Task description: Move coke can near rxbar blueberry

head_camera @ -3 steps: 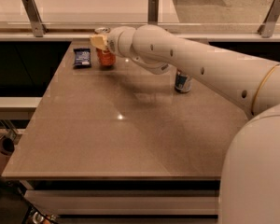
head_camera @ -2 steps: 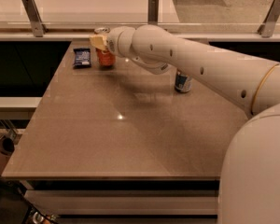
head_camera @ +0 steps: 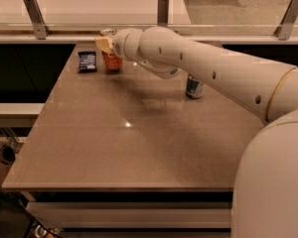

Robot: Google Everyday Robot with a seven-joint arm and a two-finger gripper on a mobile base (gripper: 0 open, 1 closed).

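The coke can (head_camera: 112,62) stands upright at the far left of the table, red-orange with a silver top. The rxbar blueberry (head_camera: 87,60), a small flat dark blue wrapper, lies on the table just left of the can, a short gap apart. My gripper (head_camera: 107,43) is at the upper part of the coke can, reaching in from the right and covering part of the can's top. The rest of the white arm stretches across the back of the table.
A taller silver-and-blue can (head_camera: 194,87) stands at the back right, partly behind my arm. The brown table (head_camera: 129,148) has a railing with metal posts (head_camera: 35,17) behind it. A dark gap lies to the left of the table.
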